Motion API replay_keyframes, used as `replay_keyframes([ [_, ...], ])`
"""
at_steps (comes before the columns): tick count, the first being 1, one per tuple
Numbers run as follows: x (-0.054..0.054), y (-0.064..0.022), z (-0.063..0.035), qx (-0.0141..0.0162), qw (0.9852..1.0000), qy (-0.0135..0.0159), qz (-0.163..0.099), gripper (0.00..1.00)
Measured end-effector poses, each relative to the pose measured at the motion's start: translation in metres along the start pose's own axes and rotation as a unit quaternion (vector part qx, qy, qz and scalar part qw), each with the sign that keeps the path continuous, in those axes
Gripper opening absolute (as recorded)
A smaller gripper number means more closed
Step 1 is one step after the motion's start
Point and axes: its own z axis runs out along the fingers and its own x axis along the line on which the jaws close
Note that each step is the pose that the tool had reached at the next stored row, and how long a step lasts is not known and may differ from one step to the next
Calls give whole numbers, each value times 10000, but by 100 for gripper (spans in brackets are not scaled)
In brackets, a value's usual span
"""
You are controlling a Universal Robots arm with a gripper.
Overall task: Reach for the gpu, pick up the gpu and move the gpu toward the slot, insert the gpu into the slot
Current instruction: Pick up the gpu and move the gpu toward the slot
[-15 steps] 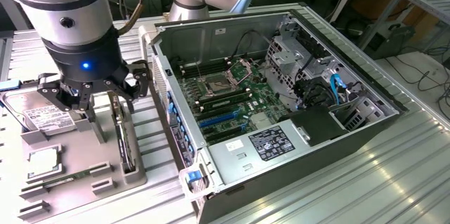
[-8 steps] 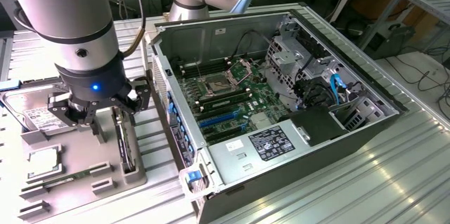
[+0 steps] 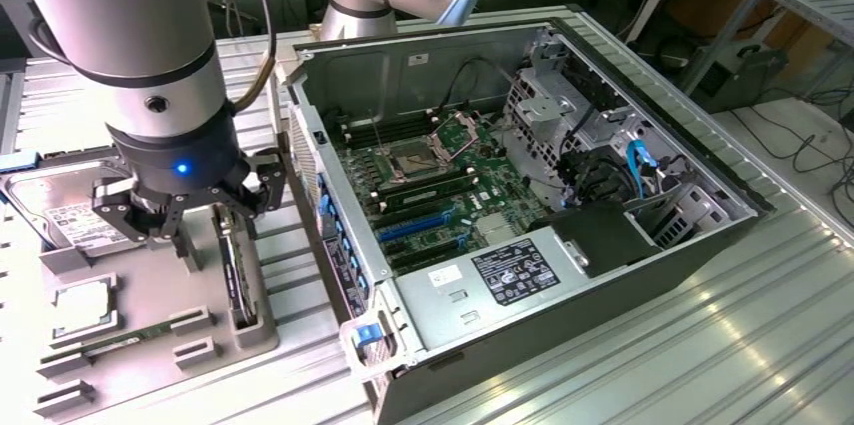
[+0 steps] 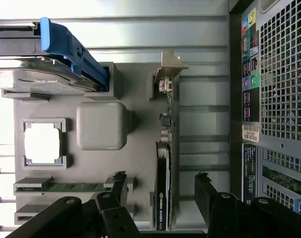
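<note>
While gripper hangs spread, gpu edge-on below

Lab: robot arm, opened PC case

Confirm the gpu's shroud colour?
Black. The gpu stands edge-on in the grey holder; the wrist view shows it best.

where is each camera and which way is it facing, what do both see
Exterior view: off the arm, raised, looking down at the open computer case and gray tray; shows the arm and gripper.
Wrist view: on the wrist, looking straight down on the tray; its open fingers flank the gpu.
Shared: gpu, tray, hard drive, case, gripper.
</note>
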Motion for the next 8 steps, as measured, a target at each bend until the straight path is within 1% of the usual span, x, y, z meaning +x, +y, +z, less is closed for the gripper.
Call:
replay_keyframes([
  [5, 0, 17, 41, 5, 10000, 5, -1, 66],
  [8, 1, 14, 97, 8, 10000, 18, 1, 66],
])
